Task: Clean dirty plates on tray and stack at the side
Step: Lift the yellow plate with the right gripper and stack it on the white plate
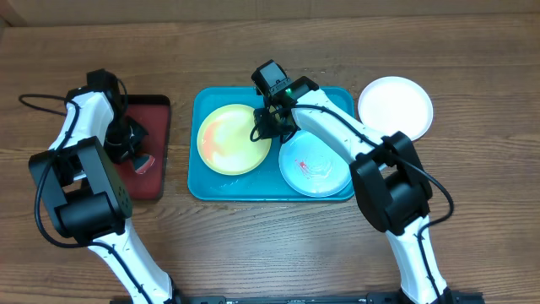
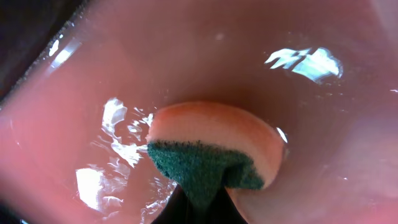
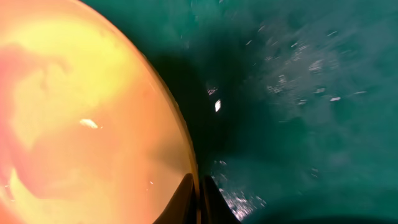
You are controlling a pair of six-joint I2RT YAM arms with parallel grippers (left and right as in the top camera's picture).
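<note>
The teal tray (image 1: 202, 181) holds the yellow-green plate (image 1: 228, 139) with red smears on its left half and the pale mint plate (image 1: 314, 165) with a red smear on its right half. The white plate (image 1: 395, 105) lies on the table to the tray's right. My right gripper (image 1: 268, 125) is shut on the yellow-green plate's right rim; the wrist view shows the rim (image 3: 186, 155) between its fingers (image 3: 199, 196). My left gripper (image 1: 135, 152) is over the dark red tray (image 1: 156, 105), shut on a sponge (image 2: 217, 146) with a green scouring side.
The dark red tray's wet surface (image 2: 186, 56) fills the left wrist view. The teal tray floor (image 3: 298, 112) lies right of the plate in the right wrist view. Wooden table (image 1: 472, 211) surrounds everything; a black cable (image 1: 42, 101) runs at the far left.
</note>
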